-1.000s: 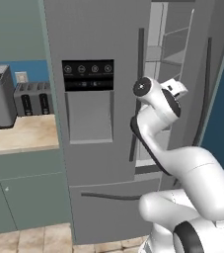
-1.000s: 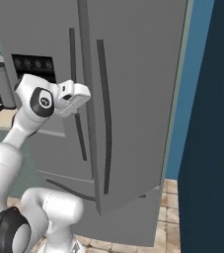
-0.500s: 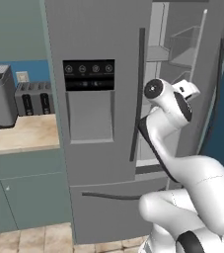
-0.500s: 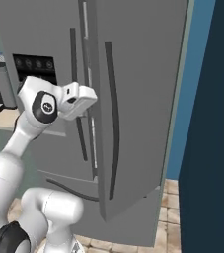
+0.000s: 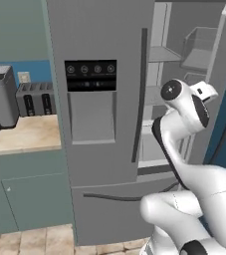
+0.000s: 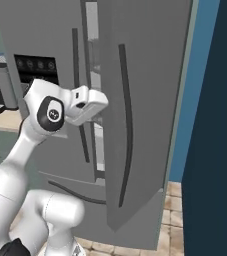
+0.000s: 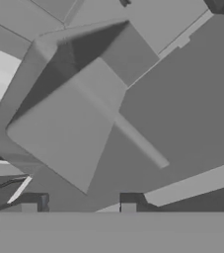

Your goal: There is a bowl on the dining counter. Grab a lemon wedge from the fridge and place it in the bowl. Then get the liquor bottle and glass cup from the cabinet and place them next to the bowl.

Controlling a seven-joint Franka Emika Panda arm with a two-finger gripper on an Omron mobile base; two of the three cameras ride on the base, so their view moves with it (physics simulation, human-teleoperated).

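Left base view: the fridge's point(image 5: 109, 99) right door is partly open, baring shelves, so the lemon search can begin. The tool point(image 6: 92, 102) sits beside the door edge; I cannot tell its state.

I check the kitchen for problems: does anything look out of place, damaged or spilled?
Nothing is spilled or damaged. The fridge has its right door swung open, showing pale shelves; that fits the task. The toaster stands upright on its counter.
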